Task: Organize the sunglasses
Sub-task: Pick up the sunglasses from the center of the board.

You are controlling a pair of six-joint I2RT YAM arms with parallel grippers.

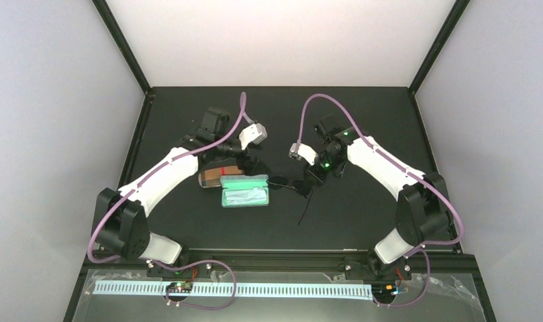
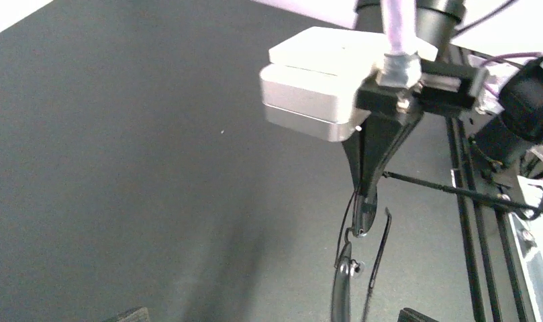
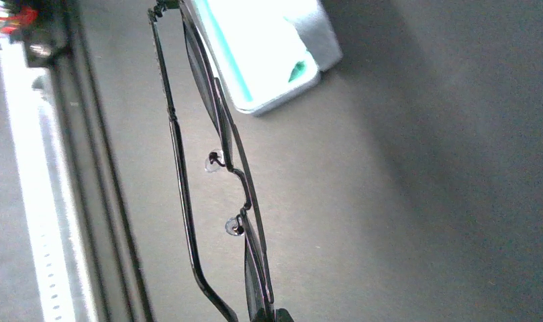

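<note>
The right pincer [image 2: 364, 211] is pressed together on the black pair [image 3: 240, 181], pinching the thin frame at one end. The pair hangs edge-on just right of the open case [image 1: 244, 179], above the table [image 1: 362, 221] as far as I can judge. One of its arms sticks out away from the case, toward the robot.

The left pincer [image 2: 273, 314] is spread wide and holds nothing. It sits just behind the case, facing the black pair. A brown shape [image 1: 216, 177] lies against the case's left side, but I cannot tell if it is the other pair.

The step in hand looks like folding the black pair for the case. Next, the loose arm needs folding in, probably by the left pincer, while the right keeps the frame steady. The thin wire could twist or slip.
</note>
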